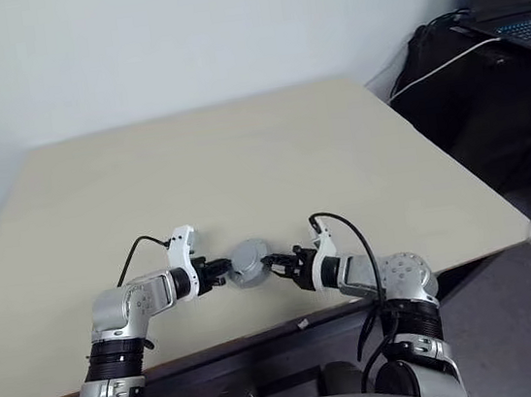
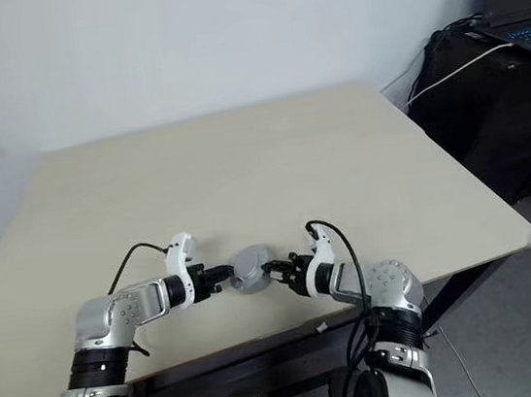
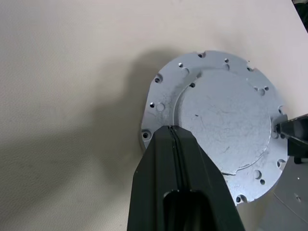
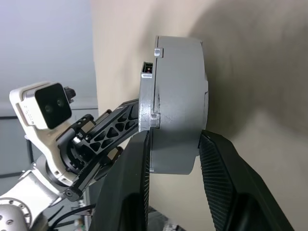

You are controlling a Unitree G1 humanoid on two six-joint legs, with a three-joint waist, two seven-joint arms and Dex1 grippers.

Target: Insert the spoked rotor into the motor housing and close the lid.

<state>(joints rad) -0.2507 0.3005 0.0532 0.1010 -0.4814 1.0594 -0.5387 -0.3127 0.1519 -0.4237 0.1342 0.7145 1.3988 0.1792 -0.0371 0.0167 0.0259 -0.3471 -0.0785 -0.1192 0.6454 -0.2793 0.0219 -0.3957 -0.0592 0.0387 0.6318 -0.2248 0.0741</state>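
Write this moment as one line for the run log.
left gripper: shut on lid rim | right gripper: fingers astride grey motor body | assembly held above table

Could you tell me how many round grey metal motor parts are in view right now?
1: a closed grey motor housing near the table's front edge, between the left gripper and right gripper, which hold it off the tabletop. Any parts inside it are hidden.
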